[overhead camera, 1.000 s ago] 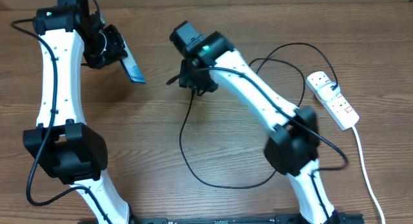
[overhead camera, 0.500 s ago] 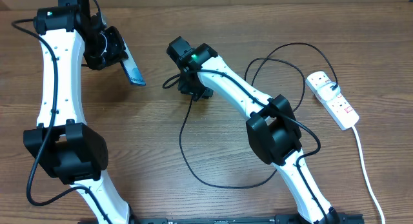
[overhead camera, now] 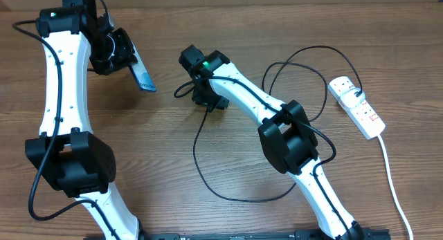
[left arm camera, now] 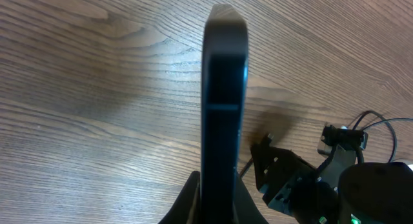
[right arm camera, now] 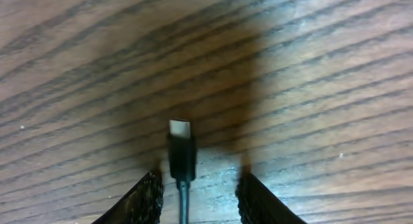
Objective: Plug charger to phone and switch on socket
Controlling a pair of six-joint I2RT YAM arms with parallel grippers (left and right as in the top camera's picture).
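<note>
My left gripper [overhead camera: 123, 54] is shut on the phone [overhead camera: 142, 75] and holds it tilted above the table at the back left. In the left wrist view the phone [left arm camera: 224, 101] is seen edge-on, rising from between the fingers [left arm camera: 191, 201]. The charger [overhead camera: 208, 167] is a thin black cable looping over the table to the socket [overhead camera: 358, 108] at the right. Its small plug [right arm camera: 181, 145] lies on the wood between the open jaws of my right gripper [right arm camera: 200, 179], nearer the left finger [right arm camera: 145, 199], touching neither. From overhead the right gripper [overhead camera: 205, 96] hides the plug.
The socket's thick white cord [overhead camera: 392, 181] runs down the right side toward the front edge. Both arm bases stand at the front, and the right arm's own black cables hang beside its elbow [overhead camera: 291, 140]. In the left wrist view the right gripper's body [left arm camera: 310, 182] sits close to the phone's right.
The right arm has folded, its elbow swinging left, and its gripper has settled slightly lower-left over the plug. The left arm and phone have not moved.
</note>
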